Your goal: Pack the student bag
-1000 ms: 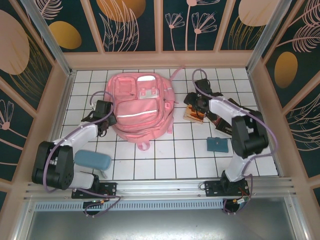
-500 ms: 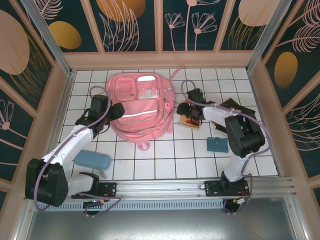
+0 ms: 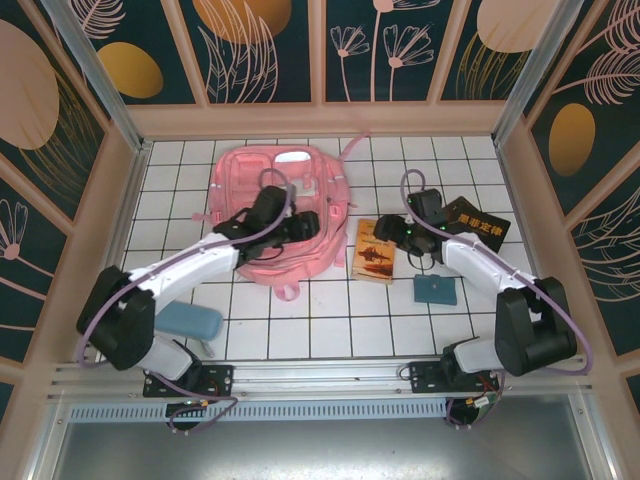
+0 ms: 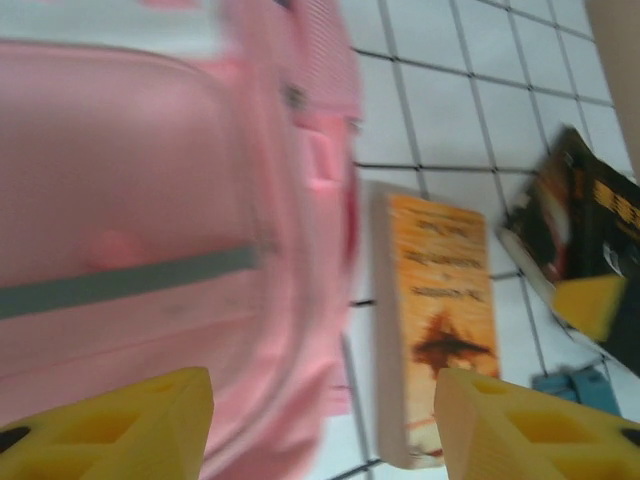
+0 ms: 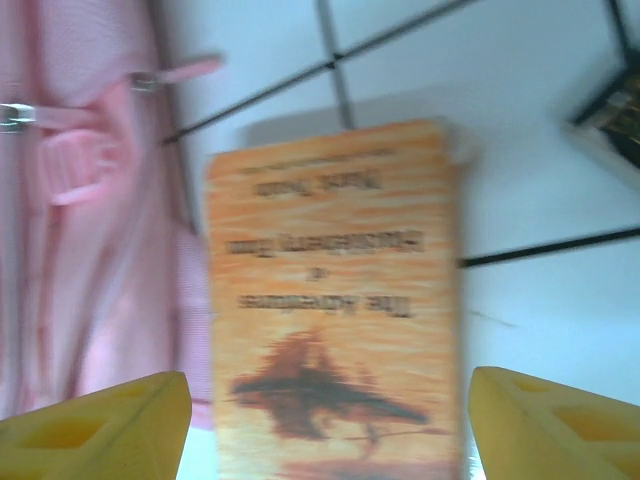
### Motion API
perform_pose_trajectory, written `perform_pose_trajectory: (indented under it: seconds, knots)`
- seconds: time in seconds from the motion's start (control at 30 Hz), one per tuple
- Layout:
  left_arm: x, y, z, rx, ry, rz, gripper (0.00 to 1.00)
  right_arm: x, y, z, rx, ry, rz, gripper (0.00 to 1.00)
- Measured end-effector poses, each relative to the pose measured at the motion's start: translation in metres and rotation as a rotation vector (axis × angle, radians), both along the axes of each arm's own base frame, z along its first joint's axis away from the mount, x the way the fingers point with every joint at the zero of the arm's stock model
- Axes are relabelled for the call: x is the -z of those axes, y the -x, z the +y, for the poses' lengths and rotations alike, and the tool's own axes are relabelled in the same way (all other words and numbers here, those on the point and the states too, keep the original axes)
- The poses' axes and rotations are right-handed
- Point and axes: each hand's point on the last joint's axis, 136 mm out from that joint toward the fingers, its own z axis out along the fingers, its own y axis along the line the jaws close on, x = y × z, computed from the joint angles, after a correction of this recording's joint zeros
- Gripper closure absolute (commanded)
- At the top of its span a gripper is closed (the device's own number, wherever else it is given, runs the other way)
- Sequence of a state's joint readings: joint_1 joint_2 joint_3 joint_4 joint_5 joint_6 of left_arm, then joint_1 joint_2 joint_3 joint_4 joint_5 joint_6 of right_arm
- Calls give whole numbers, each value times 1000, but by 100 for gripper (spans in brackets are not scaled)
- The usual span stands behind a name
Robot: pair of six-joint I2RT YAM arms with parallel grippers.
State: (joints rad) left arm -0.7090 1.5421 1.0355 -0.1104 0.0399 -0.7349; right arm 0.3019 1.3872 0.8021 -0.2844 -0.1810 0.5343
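The student bag (image 3: 262, 172) is a big pink backpack lying flat at the back middle of the table, and its grey stripe and right edge (image 4: 150, 200) show in the left wrist view. My left gripper (image 3: 303, 226) reaches across the bag's right half and hangs open over its edge (image 4: 325, 440), holding nothing. An orange book (image 3: 376, 250) lies flat just right of the bag. My right gripper (image 3: 398, 232) is at the book's right side, open, and its yellow fingers (image 5: 100, 430) stand narrower than the book (image 5: 335, 300) below them.
A black book (image 3: 476, 226) lies at the right, with a small teal case (image 3: 436, 290) in front of it. A light blue pouch (image 3: 188, 320) rests at the front left beside the left arm. Wooden walls ring the white tiled table (image 3: 330, 330).
My left arm has swung from the bag's left side across its top to its right edge. My right gripper dragged the orange book toward the bag, then drew back right of it.
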Motion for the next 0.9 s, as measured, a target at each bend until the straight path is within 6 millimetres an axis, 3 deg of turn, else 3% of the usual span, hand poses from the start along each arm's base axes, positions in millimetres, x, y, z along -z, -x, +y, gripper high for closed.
perform_pose_trajectory:
  seconds: [0.13, 0.27, 0.43, 0.57, 0.9]
  knots:
    - [23, 12, -54, 81, 5, 53, 46, 31, 14, -3, -12, 3, 98, 28]
    - [56, 15, -86, 116, -21, 116, 55, 46, 17, -3, -22, -3, 140, 29]
    - [96, 11, -97, 113, -64, 186, 65, 59, 21, -3, -39, -28, 166, 33]
    - [115, 13, -103, 128, -71, 229, 76, 60, 20, -1, -48, -41, 160, 36]
    - [119, 15, -106, 143, -58, 249, 94, 59, 22, 12, -115, -121, 149, 43]
